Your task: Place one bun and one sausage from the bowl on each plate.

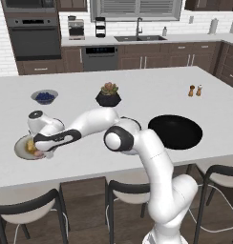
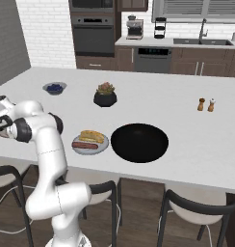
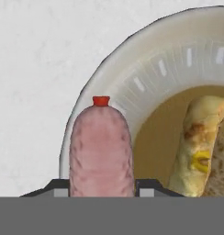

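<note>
Sausage (image 3: 101, 147) clamped between the two finger tips, seen lengthwise in the hand view, its red end pointing away over the rim of the beige plate (image 3: 146, 69). Gripper (image 3: 101, 186) closed on it, a tip showing at each side of the sausage. Whether the sausage touches the plate or hangs just above it I cannot tell.

Beige plate, olive-brown centre: one bun (image 3: 203, 147) already lies in it, just beside the held sausage. From the left base view the hand (image 1: 44, 145) sits low over this plate (image 1: 19, 145) near the front left edge of the counter; bun and a pinkish end visible under the hand, detail too small to read further.

Grey plate (image 2: 90, 147): carries a bun (image 2: 92, 135) and a sausage (image 2: 84, 144) side by side, just left of the bowl. That plate looks finished.

Bowl (image 2: 139, 143): all black, nothing visible inside from either base view. Looks emptied.

Berry bowl (image 2: 54, 88), plant pot (image 2: 105, 99) and shakers (image 2: 206, 104) stand further back on the counter, well apart from the work.

Judgement on progress: three of four items are placed; the fourth is in hand and already over its plate. What is left appears to be the release only: set the sausage down inside the rim, beside the bun, and part the fingers. Risk: the sausage sits over the rim side rather than the centre, so it may roll onto the counter if let go here.
</note>
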